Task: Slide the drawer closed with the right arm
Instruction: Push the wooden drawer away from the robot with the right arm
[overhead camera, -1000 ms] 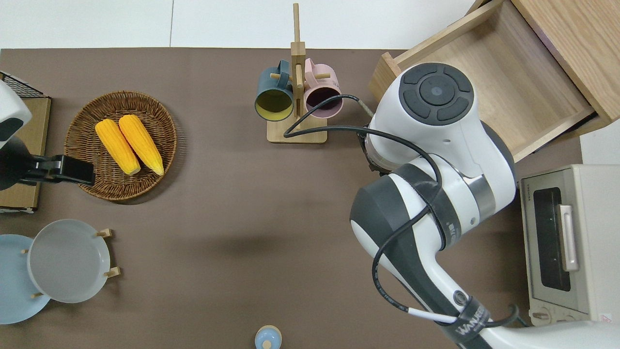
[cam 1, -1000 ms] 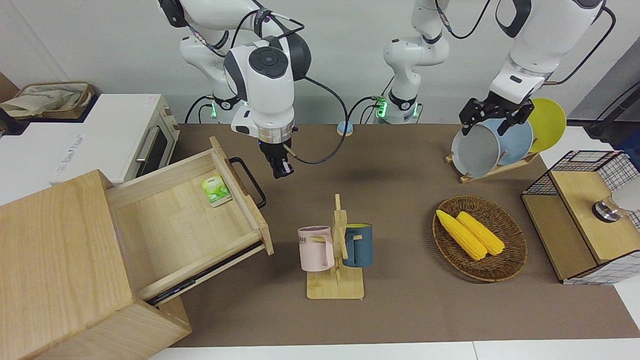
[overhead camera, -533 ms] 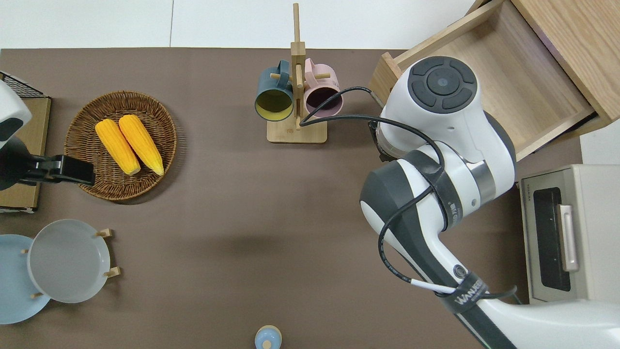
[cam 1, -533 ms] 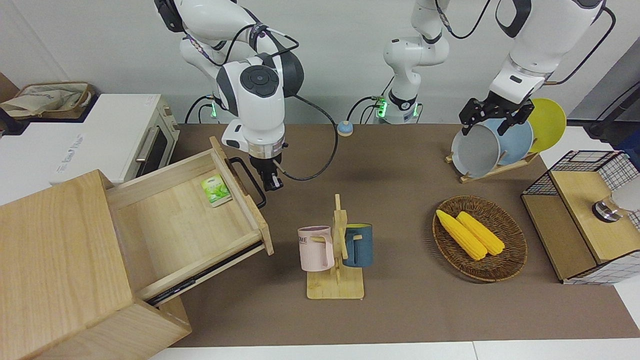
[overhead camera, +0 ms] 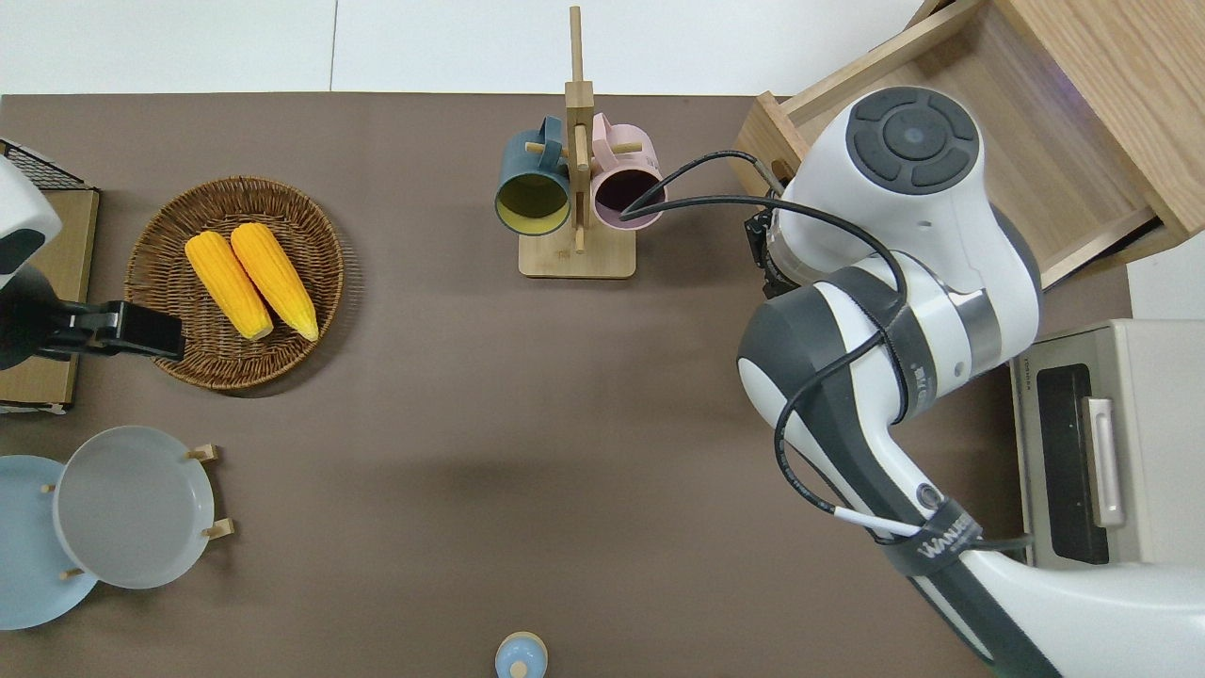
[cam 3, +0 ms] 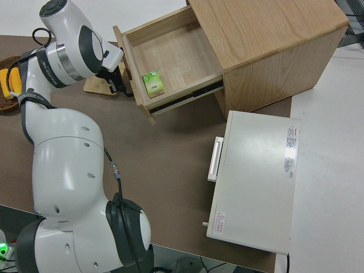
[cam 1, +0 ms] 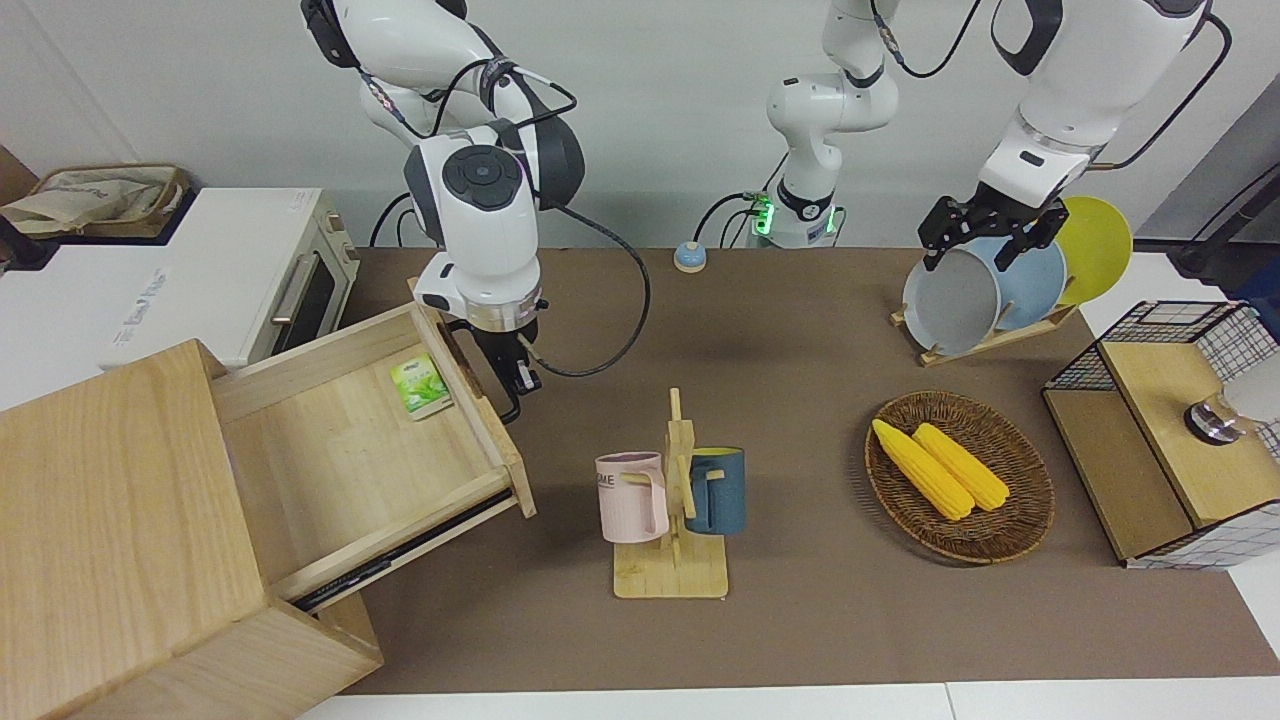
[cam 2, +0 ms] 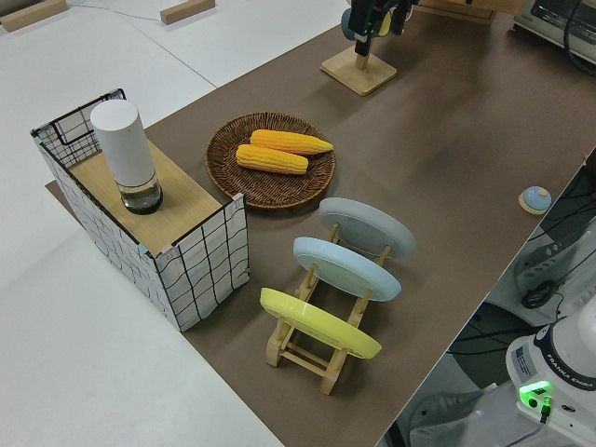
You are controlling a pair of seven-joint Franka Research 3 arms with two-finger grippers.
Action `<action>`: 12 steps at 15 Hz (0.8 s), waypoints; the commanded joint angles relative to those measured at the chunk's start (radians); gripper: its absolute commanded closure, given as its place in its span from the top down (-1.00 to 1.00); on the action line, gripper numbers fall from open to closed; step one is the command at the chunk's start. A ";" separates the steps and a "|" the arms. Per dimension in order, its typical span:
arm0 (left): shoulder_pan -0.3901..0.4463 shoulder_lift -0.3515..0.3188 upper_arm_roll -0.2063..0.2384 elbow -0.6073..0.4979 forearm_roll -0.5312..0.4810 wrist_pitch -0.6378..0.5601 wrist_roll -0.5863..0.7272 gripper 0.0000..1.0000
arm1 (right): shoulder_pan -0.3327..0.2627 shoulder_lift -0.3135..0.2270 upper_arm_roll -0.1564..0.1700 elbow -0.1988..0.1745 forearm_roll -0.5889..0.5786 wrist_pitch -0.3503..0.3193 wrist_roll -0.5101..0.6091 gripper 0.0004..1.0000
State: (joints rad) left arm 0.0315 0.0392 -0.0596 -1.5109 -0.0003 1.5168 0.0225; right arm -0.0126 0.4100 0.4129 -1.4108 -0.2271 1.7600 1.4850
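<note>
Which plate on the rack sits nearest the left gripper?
The grey plate, at the rack's end nearest the table's middle; the left gripper hangs high, off its rim toward the basket. The blue and yellow plates stand farther along.

wicker basket (cam 1: 1020, 520): two corn cobs (cam 1: 940, 468) | mug stand (cam 1: 672, 570): pink mug (cam 1: 630, 497), blue mug (cam 1: 718, 490) | toaster oven (cam 1: 200, 270) | plate rack (cam 2: 321, 349)

Bright, even light is falling from above, casting only soft shadows. A faint blurred shadow is lying on the brown mat (overhead camera: 490, 471) near its middle, and the basket (cam 1: 1030, 520) is throwing a thin one. The white table (cam 2: 56, 354) is glaring slightly. All views are staying sharp.
</note>
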 commanded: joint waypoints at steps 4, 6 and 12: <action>0.004 0.011 -0.006 0.024 0.017 -0.020 0.010 0.99 | -0.087 0.033 0.018 0.042 -0.020 0.024 -0.113 -1.00; 0.004 0.011 -0.006 0.024 0.017 -0.020 0.010 0.99 | -0.110 0.041 0.018 0.052 -0.020 0.024 -0.138 -1.00; 0.004 0.011 -0.006 0.024 0.017 -0.020 0.010 0.99 | -0.171 0.041 0.018 0.058 -0.020 0.024 -0.204 -1.00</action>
State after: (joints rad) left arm 0.0315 0.0392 -0.0596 -1.5109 -0.0003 1.5168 0.0225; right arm -0.1453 0.4312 0.4130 -1.3769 -0.2271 1.7735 1.3274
